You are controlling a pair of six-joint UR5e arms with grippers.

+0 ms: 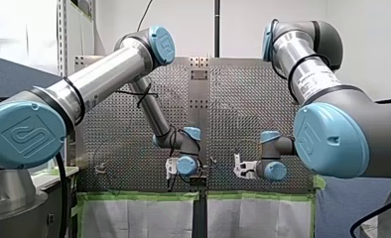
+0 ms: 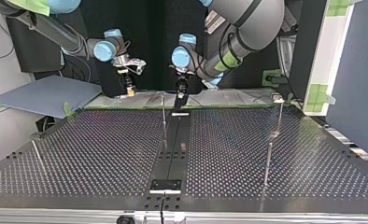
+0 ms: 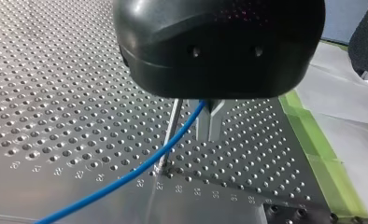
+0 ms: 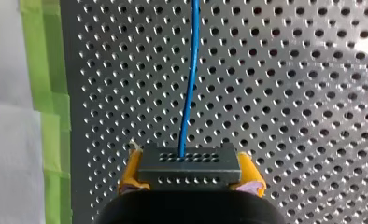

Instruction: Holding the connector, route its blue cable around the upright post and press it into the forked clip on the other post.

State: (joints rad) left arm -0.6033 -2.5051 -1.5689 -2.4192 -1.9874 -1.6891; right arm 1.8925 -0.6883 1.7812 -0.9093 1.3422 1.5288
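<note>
Connector [image 4: 189, 161] is clamped between my right gripper's [image 4: 190, 171] yellow pads [image 4: 131, 175], above the perforated table [image 4: 289, 93] near its edge. Blue cable [image 4: 190, 79] is led to my left gripper [image 3: 210, 136], whose metal fingers [image 3: 204, 122] are closed on it beside the upright post [image 3: 172, 128].

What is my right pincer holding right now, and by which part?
The right pincer holds the dark connector by its two ends, one yellow pad against each. The blue cable leaves its front face.

My front camera looks over the table [image 1: 233, 99] from behind; top faces back across it; wrists hover close.
</note>
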